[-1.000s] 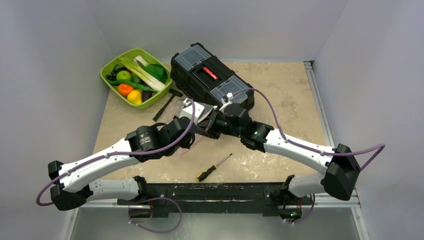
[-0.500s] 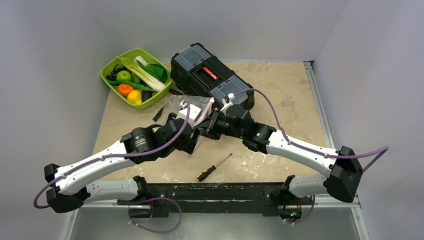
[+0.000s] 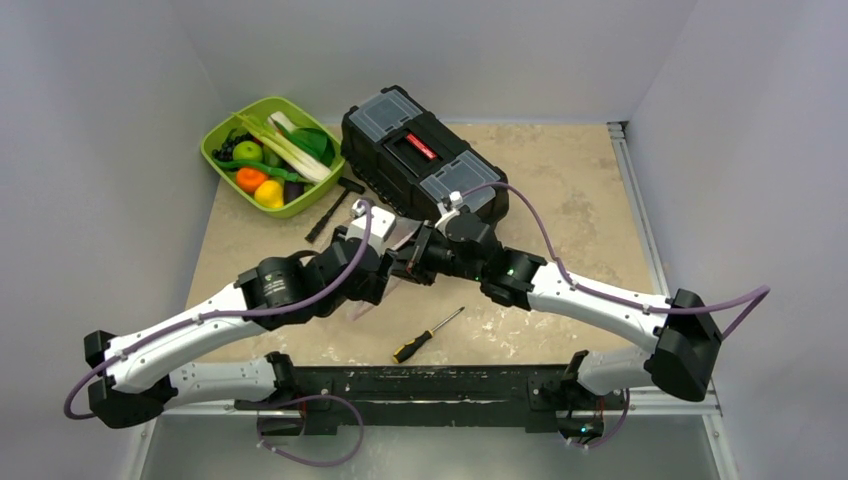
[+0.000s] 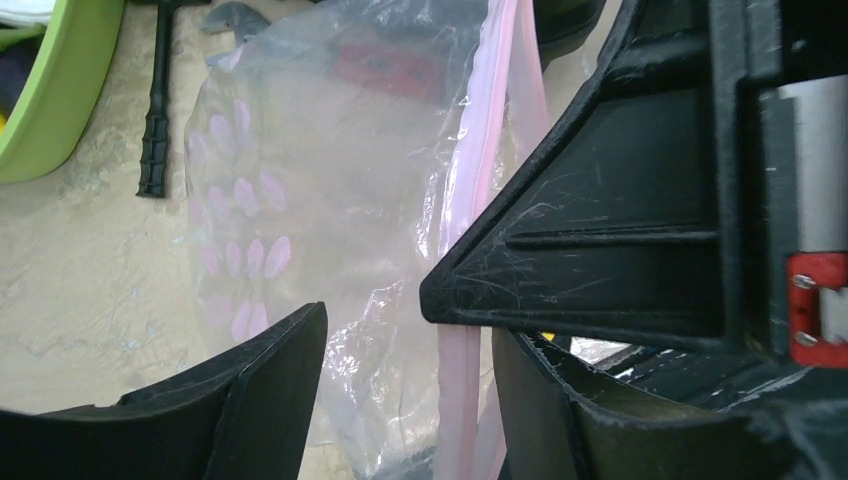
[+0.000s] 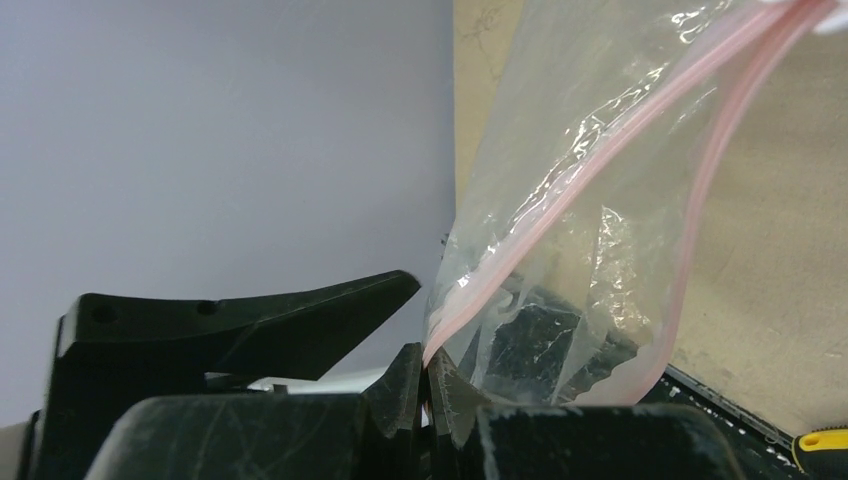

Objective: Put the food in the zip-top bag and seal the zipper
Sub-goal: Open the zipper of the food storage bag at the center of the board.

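Observation:
The zip-top bag hangs crumpled between my two grippers in front of the toolbox. My right gripper is shut on one end of the pink zipper; the bag's mouth gapes above it. My left gripper is open and straddles the clear bag, with the zipper strip running between its fingers and untouched by either. In the top view the left gripper and right gripper nearly meet. The food lies in the lime-green tray at the back left.
The lime-green tray sits at the back left, its edge also in the left wrist view. A black toolbox stands behind the grippers. A black tool lies by the tray. A yellow-handled screwdriver lies near the front.
My left gripper has opened and let go of the bag. The left arm has drawn back slightly toward the near left. The right gripper keeps its hold, and the bag sags lower.

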Controlling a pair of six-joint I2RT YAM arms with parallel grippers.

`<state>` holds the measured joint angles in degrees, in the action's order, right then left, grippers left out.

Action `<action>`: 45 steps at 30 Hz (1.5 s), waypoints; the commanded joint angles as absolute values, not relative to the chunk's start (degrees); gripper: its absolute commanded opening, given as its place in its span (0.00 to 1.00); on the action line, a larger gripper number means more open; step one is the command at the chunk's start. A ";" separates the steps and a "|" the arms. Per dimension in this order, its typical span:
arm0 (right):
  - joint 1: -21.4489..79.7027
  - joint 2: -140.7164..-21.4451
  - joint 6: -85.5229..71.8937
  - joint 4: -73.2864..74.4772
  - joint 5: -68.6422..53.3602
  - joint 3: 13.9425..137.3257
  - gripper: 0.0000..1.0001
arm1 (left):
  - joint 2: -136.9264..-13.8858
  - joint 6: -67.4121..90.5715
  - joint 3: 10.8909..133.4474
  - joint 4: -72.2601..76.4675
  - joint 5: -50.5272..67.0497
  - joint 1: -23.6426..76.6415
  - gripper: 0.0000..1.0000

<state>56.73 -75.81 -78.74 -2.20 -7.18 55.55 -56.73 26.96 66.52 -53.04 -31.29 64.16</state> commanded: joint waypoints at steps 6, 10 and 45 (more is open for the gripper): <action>58.40 -75.42 -83.91 -6.87 -6.44 56.06 0.00 | -58.71 27.05 65.27 -52.51 -34.44 64.16 0.60; 58.81 -75.91 -83.28 -7.03 -6.68 57.07 0.00 | -58.42 27.55 65.08 -53.52 -35.68 64.16 0.43; 63.88 -72.58 -53.76 15.42 14.25 67.64 0.76 | -50.32 46.12 70.49 -61.11 -39.02 64.12 0.00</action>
<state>60.36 -69.78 -54.92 12.34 5.89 59.68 -50.74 43.51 67.42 -60.84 -39.44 64.18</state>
